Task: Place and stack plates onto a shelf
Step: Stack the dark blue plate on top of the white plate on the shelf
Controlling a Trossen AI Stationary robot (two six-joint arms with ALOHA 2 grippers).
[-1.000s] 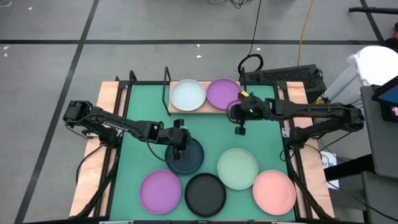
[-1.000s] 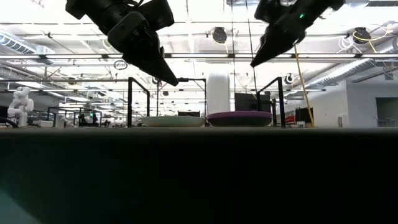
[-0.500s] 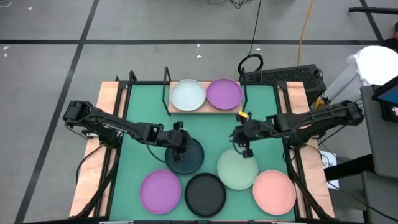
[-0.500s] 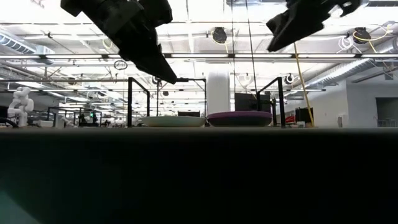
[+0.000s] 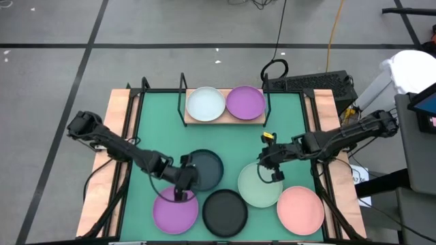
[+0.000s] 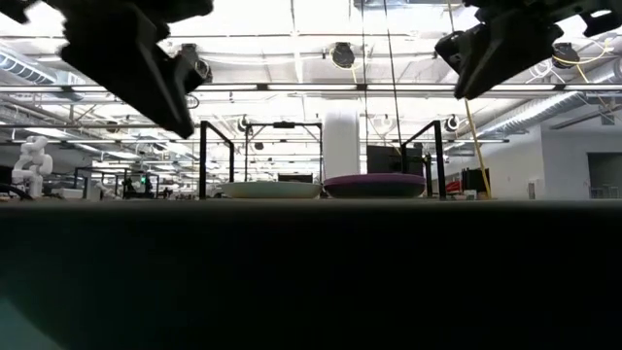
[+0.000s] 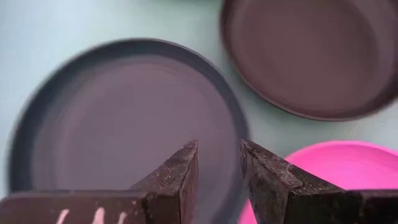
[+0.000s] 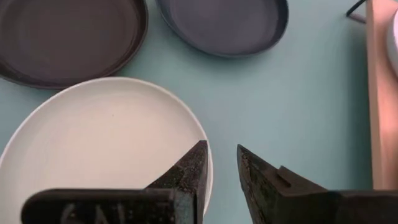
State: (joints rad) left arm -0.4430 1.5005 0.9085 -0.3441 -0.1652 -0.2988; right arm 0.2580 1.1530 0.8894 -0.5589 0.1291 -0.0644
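A green-topped desk [image 5: 157,129] stands on grey floor [image 5: 61,75] crossed by dark lines, with a black keyboard [image 5: 310,82] and yellow cable [image 5: 333,34] nearby.

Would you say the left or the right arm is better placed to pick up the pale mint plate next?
Probably the right. The right gripper hovers at the rim of the pale mint plate, its fingers slightly apart and empty. The left gripper is across the table, between the dark teal plate and the purple plate.

Bright overhead lighting, blurred wrist views
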